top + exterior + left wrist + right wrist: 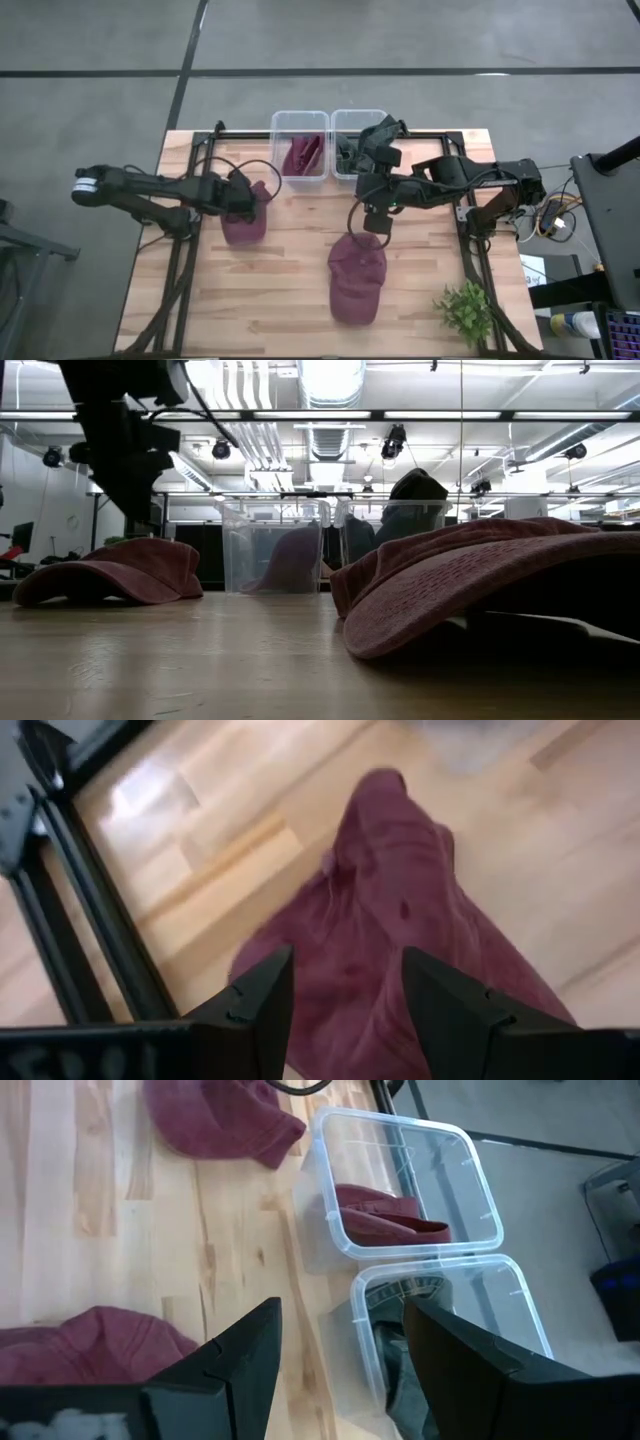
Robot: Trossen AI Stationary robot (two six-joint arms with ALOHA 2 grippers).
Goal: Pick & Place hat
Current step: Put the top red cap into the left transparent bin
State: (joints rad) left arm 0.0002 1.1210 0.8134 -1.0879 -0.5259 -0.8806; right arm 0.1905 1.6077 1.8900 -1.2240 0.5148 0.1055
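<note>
Two maroon hats lie flat on the wooden table. One sits at the left (244, 218) (110, 570) (400, 920) (215, 1120), the other near the middle (357, 278) (480, 580) (90, 1342). My left gripper (243, 196) (345, 995) is open and hovers just above the left hat, a finger over each side of its crown. My right gripper (377, 218) (345, 1345) is open, above the far end of the middle hat and short of the bins. A third maroon hat (303, 152) (385, 1218) lies inside the left clear bin.
Two clear plastic bins stand side by side at the far edge: the left bin (278, 150) (455, 1165) (270, 545), and the right bin (345, 125) (520, 1320), which holds a dark hat (410, 500). A small green plant (466, 308) stands at the near right corner. Black frame rails (95, 920) border the table.
</note>
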